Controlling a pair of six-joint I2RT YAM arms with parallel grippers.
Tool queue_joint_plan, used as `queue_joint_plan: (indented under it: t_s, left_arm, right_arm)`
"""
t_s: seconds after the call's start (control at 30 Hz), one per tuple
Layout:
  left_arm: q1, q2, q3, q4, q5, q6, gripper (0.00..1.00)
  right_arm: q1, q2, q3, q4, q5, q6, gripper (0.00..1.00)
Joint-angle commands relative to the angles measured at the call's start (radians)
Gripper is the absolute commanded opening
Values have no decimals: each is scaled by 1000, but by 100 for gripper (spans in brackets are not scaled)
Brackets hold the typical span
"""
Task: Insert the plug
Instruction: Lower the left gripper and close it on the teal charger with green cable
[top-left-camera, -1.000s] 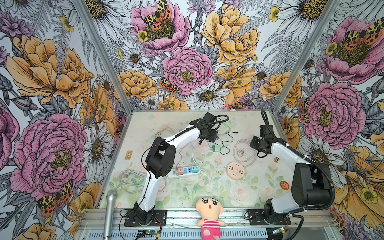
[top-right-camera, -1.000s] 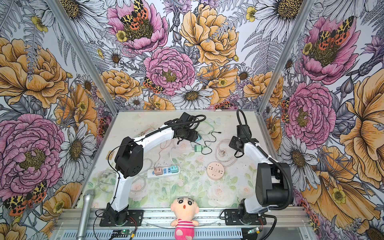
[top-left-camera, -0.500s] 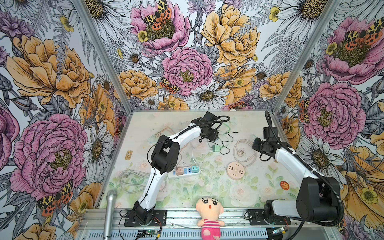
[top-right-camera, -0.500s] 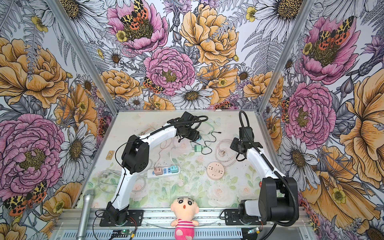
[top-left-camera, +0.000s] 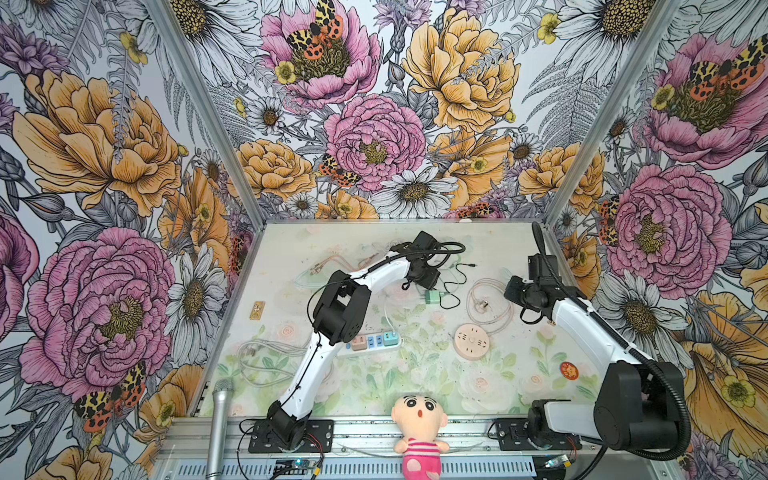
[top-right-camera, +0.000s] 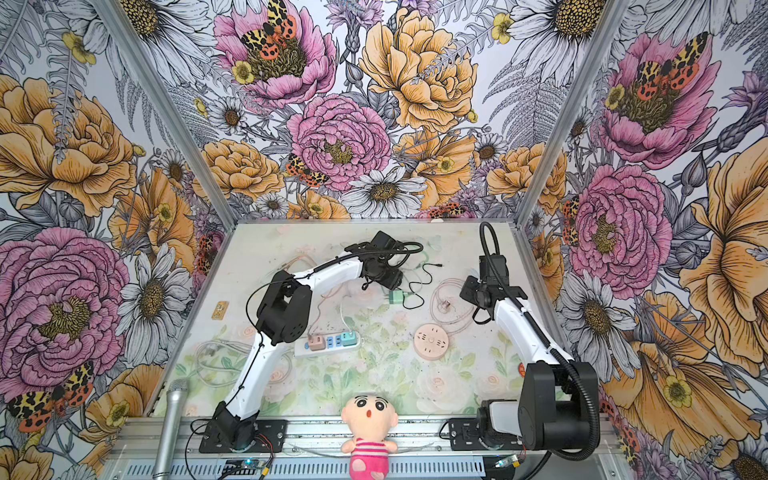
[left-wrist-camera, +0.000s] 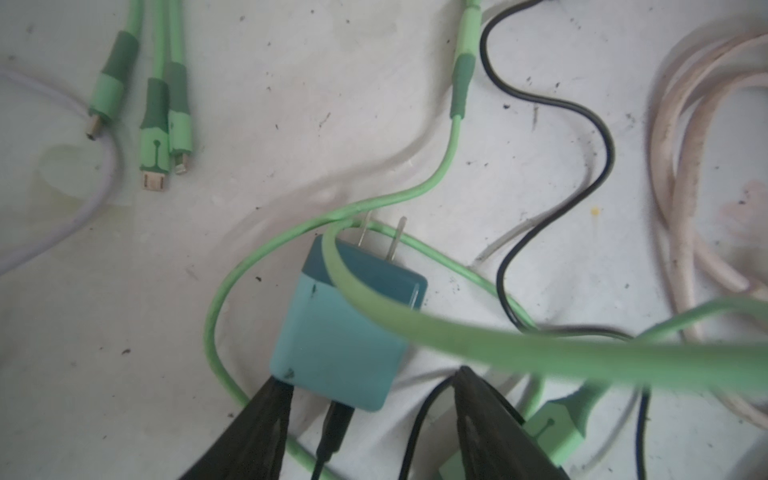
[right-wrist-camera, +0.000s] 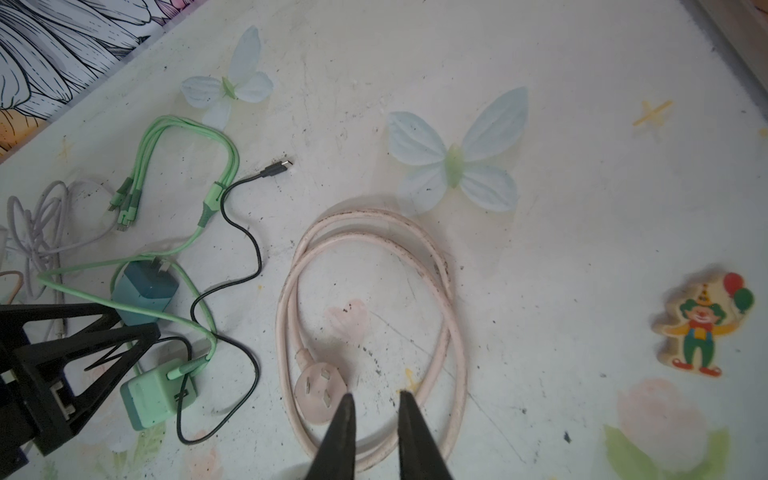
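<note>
"Why is the left claw (left-wrist-camera: 369, 373) wide?"

"To straddle the charger (left-wrist-camera: 345, 332), lying prongs-out toward the desk's (top-left-camera: 291, 243) back edge; probably ungripped yet. The right claw (right-wrist-camera: 375, 397), narrow and empty, hovers by the pink plug (right-wrist-camera: 318, 384)."

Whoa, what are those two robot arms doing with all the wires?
They're getting ready to plug something in. The left gripper has its jaws open at the back end of a blue-green charger block lying on the table, with a green cable draped over it. The right gripper, jaws slightly apart and holding nothing, hovers by the pink three-pin plug. The power strip and round pink socket lie nearer the front. Nothing is picked up yet.
</note>
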Motion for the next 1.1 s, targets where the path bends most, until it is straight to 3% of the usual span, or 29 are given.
queue_joint_plan:
  t_s: [0.0, 0.17, 0.3, 0.47, 0.97, 1.07]
  left_arm:
    - [-10, 33, 48, -3, -61, 25, 64]
    - [-10, 41, 49, -3, -68, 16, 59]
    - [-5, 29, 39, -4, -71, 11, 44]
    - [5, -29, 12, -3, -28, 4, 36]
    - [17, -354, -142, -3, 21, 10, 33]
    - [18, -333, -153, -3, 15, 25, 44]
  right_arm:
    - [-2, -19, -7, -1, -13, -15, 21]
    - [-2, -13, -5, 0, -18, -12, 21]
    - [-1, -17, -5, 0, -24, -9, 21]
    - [1, -27, -6, -1, -29, -6, 21]
    - [24, -44, -14, 0, -24, -1, 21]
    - [32, -36, -15, 0, -20, 0, 21]
